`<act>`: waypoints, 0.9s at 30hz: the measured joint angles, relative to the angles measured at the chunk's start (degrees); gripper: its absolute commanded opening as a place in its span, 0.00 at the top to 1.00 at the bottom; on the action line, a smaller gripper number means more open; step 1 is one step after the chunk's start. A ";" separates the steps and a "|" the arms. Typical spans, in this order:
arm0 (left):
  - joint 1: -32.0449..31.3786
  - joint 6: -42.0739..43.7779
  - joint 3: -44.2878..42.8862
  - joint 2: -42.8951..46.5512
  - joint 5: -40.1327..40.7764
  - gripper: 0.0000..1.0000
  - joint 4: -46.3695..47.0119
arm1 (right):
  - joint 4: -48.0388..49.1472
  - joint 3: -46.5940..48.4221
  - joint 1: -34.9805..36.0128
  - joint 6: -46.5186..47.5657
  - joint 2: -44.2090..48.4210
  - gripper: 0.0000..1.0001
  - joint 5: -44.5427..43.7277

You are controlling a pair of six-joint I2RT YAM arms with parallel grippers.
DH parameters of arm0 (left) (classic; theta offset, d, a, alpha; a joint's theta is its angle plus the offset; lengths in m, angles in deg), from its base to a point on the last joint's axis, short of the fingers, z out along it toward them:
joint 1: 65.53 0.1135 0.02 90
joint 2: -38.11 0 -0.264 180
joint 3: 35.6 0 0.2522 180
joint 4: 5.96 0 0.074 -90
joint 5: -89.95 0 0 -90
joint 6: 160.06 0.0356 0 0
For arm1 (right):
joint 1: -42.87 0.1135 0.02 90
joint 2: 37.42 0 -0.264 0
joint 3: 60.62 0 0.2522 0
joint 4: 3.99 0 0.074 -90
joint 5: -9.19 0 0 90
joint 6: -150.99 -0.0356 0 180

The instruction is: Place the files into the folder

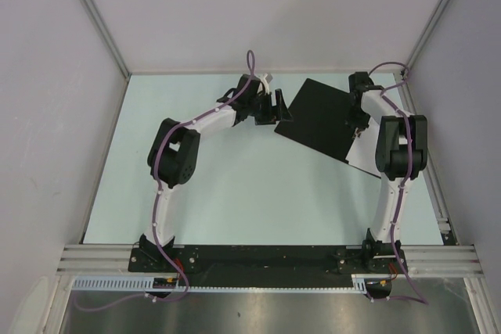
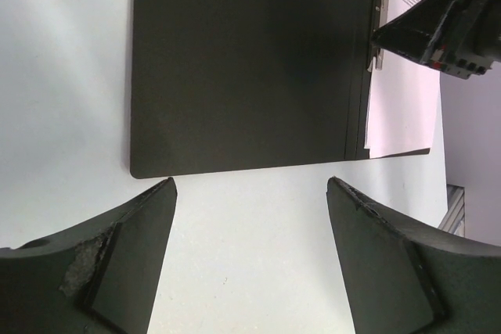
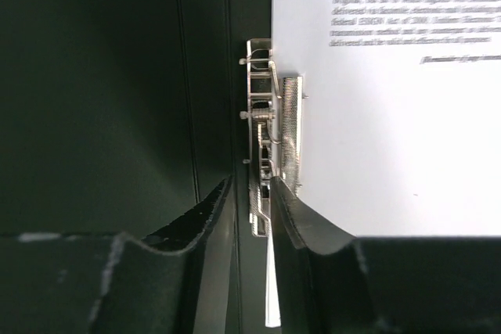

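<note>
At the far side of the table, the folder is lying open, black inside facing up. We are seeing the files resting on its right half, the printed sheet uppermost. How many sheets are lying there we cannot tell.

The right gripper is straddling the metal clip beside the spine, its jaws narrow, one finger on each side. Whether they are actually pinching the clip we cannot tell. The clip's long axis is running along the spine, straight away from this wrist, so the jaws are crossing its short width. The paper's left edge is sitting just beside the clip's ribbed plate, to the right of the jaws.

The left gripper is hovering with jaws wide and empty, just short of the bare cover's near edge, which is lying crosswise in front of the fingertips.

We are judging the right arm nearer the clip, and the left better placed for the cover.
</note>
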 measured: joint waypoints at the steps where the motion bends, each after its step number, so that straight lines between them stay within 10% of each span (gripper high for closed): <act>1: 0.00 -0.02 0.00 0.00 -0.02 0.17 0.02 | 0.17 0.00 0.00 -0.02 -0.37 0.72 0.33; 14: 0.17 -0.11 0.00 0.00 0.81 0.05 -1.03 | 0.66 0.00 -0.33 -0.17 -1.99 0.97 0.90; 27: 4.28 -5.03 9.99 3.28 2.56 0.05 -3.30 | -1.20 3.04 -1.62 1.31 -1.64 1.00 10.97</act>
